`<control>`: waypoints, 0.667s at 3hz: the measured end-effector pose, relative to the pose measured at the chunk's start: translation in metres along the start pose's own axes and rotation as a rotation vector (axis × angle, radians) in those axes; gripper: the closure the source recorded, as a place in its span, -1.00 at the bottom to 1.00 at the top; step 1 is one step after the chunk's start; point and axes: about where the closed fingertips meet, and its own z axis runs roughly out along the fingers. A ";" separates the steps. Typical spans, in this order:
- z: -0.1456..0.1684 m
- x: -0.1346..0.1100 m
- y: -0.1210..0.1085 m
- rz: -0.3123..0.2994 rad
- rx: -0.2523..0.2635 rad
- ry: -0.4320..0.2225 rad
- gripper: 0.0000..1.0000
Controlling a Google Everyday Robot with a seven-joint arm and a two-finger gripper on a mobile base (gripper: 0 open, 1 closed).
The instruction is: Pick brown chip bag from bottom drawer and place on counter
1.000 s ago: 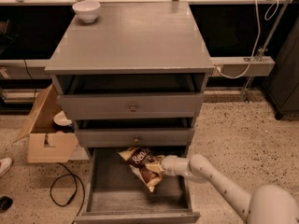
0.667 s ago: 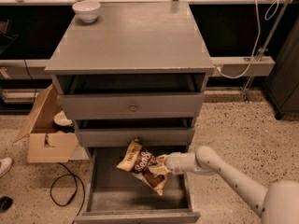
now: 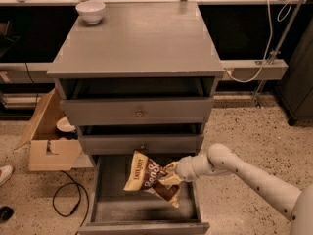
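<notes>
In the camera view, you have the pincer (image 3: 170,176) over the right half of the open bottom drawer (image 3: 128,208), at the end of the pale arm (image 3: 244,173) reaching in from the lower right. Its fingers are clamped on the right part of the chip bag (image 3: 145,173). The bag hangs tilted above the drawer floor, its tan end pointing up and left, just under the middle drawer (image 3: 141,144). Above that, the top drawer (image 3: 139,112) sits slightly pulled out. The desk (image 3: 142,43) on top carries a white bowl (image 3: 91,10) at its back left corner. A cardboard box (image 3: 45,142) stands on the floor to the left.
</notes>
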 end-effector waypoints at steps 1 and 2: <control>-0.019 -0.062 0.006 -0.121 0.017 0.030 1.00; -0.064 -0.167 0.014 -0.286 0.073 0.119 1.00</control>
